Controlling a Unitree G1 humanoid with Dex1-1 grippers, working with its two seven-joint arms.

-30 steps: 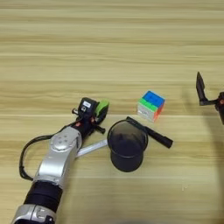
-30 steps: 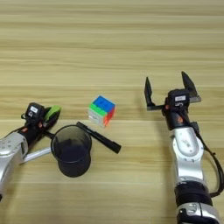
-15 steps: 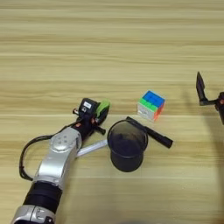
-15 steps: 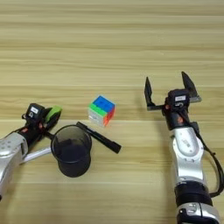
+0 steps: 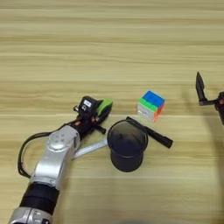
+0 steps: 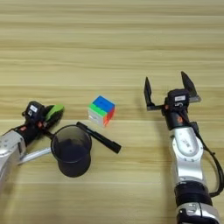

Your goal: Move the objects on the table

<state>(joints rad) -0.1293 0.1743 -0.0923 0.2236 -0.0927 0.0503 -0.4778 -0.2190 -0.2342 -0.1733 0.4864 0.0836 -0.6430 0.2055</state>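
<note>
A small bright green block [image 5: 104, 106] is just off the wooden table [image 5: 109, 52] at the left, and my left gripper [image 5: 97, 114] is shut on it. The multicoloured puzzle cube [image 5: 151, 105] stands right of it, free of both grippers, with its blue face up; it shows again as the cube [image 6: 101, 110] in the right eye view. My right gripper [image 6: 169, 89] stands open well to the right of the cube, its fingers spread wide with nothing between them.
A black cup [image 5: 127, 145] stands just in front of the cube and close to my left gripper. A black marker [image 5: 149, 132] lies slanted behind the cup. A white stick [image 5: 89, 148] lies by my left forearm.
</note>
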